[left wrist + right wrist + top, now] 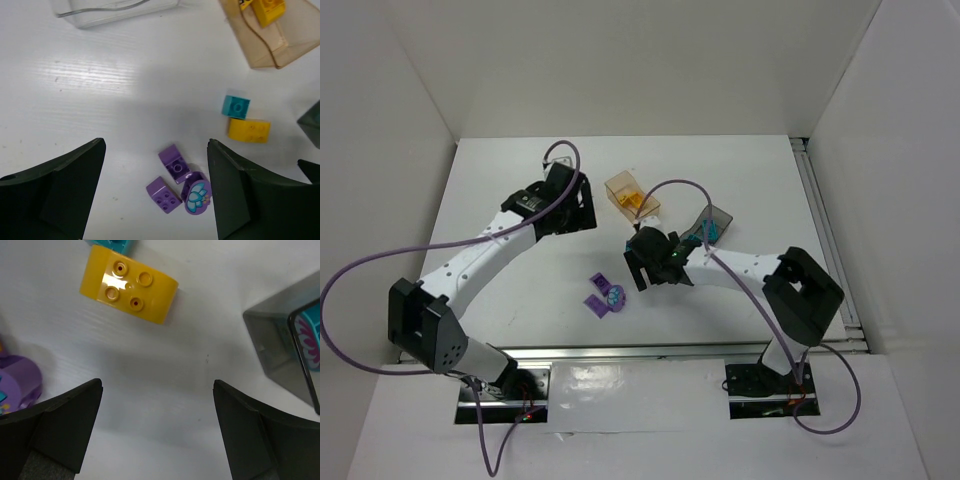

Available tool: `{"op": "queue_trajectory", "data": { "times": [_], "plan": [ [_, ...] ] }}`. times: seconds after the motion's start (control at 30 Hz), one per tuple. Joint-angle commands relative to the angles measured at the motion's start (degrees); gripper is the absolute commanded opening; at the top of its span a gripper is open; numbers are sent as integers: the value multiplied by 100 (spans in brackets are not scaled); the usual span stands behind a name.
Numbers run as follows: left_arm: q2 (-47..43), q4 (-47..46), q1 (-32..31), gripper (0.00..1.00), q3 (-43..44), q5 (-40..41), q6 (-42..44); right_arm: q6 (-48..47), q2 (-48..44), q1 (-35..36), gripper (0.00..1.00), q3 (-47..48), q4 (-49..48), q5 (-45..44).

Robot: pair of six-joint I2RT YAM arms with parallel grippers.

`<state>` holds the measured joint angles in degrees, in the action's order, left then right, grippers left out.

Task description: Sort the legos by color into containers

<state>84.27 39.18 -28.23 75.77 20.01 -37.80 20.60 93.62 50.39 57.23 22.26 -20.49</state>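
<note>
right wrist: yellow lego nr grey bin

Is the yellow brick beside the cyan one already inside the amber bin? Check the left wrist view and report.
No, the yellow brick lies on the table beside the cyan brick, outside the amber bin.

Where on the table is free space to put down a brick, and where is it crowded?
Free: the wide patch between the clear bin and the purple pieces; also between the yellow brick and the grey bin. Crowded: around the purple pieces and where the cyan brick sits beside the yellow one.
</note>
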Motion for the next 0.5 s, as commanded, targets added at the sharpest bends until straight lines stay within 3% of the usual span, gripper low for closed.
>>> {"op": "queue_trajectory", "data": {
  "times": [0.0, 0.47],
  "plan": [
    [-296, -16, 116, 90, -159, 223, -43, -748, 234, 15, 99, 412, -502, -333],
    [-244, 37, 169, 90, -211, 170, -96, -2086, 1255, -530, 99, 1009, -1408, 562]
  ]
}}
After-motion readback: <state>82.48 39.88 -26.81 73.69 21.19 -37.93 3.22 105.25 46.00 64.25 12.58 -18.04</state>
